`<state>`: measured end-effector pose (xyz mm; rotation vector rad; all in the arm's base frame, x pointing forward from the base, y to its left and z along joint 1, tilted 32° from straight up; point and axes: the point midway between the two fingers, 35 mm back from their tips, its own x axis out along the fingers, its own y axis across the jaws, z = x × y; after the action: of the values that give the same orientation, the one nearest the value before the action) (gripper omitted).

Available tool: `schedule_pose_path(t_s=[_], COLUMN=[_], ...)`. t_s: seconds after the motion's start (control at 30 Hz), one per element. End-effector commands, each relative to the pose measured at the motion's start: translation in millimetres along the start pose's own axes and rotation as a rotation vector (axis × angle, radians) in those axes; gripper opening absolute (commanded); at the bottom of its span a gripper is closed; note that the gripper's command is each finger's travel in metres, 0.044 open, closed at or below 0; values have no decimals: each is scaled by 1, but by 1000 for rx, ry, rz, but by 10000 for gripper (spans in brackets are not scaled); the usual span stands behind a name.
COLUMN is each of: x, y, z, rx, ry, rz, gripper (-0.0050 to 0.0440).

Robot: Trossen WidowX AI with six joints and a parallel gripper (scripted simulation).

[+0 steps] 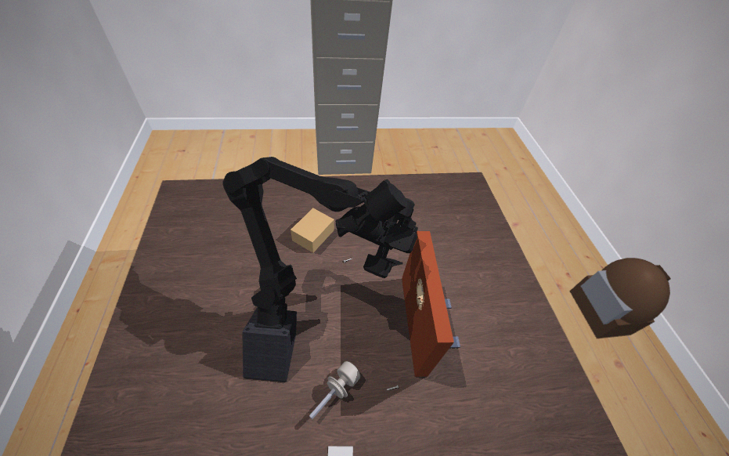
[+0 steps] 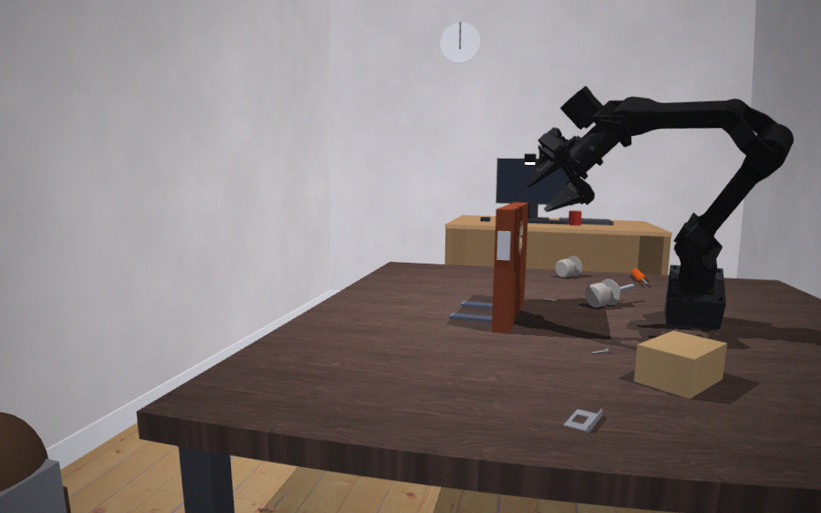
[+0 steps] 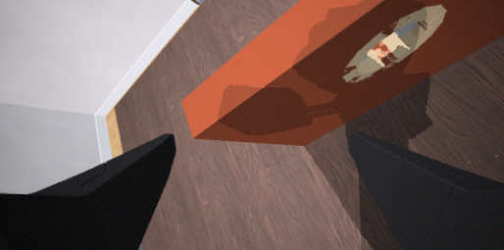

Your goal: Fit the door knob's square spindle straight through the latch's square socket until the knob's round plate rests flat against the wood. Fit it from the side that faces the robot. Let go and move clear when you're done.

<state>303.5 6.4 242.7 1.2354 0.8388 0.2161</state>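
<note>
The orange-red door panel point(image 1: 429, 328) point(image 2: 503, 286) point(image 3: 275, 49) stands upright on the dark table point(image 1: 185, 294) point(image 2: 369, 382). Its latch with the square socket point(image 1: 420, 294) point(image 3: 392, 46) sits in the face toward the robot. The white door knob point(image 1: 344, 376) point(image 2: 601, 293) lies on its side near the robot base, and its grey spindle point(image 1: 322, 406) points away from the panel. My gripper point(image 1: 385, 255) point(image 2: 551, 188) point(image 3: 264, 141) is open and empty. It hangs in the air above the panel's far end, tilted down toward the latch face.
A tan box point(image 1: 313, 229) point(image 2: 680, 363) lies behind the arm. Small screws point(image 1: 347, 260) point(image 1: 392, 388) point(image 2: 600, 351) lie on the table. A second knob point(image 2: 568, 267), an orange screwdriver point(image 2: 638, 275) and a grey strike plate point(image 2: 582, 420) show in the exterior view. A filing cabinet point(image 1: 350, 85) stands behind the table.
</note>
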Motion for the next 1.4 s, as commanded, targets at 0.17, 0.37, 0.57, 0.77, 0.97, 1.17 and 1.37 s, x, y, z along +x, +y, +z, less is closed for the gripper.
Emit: schedule_pose_path(t_s=[0.17,0.37,0.57,0.77,0.97,1.17,1.37], x=[-23,-30,-30,-30,-28,-26,-24], y=[-66,-84,-84,-82,-81,-81,-81], z=[15,17,17,18,19,20,20], rx=[578,863,863,863,863,863,863], ry=[-120,-176,-176,-176,-176,-176,-176], rz=[-76,-84,-84,-84,-84,-84,-84], gripper=[440,440,440,440,440,440,440])
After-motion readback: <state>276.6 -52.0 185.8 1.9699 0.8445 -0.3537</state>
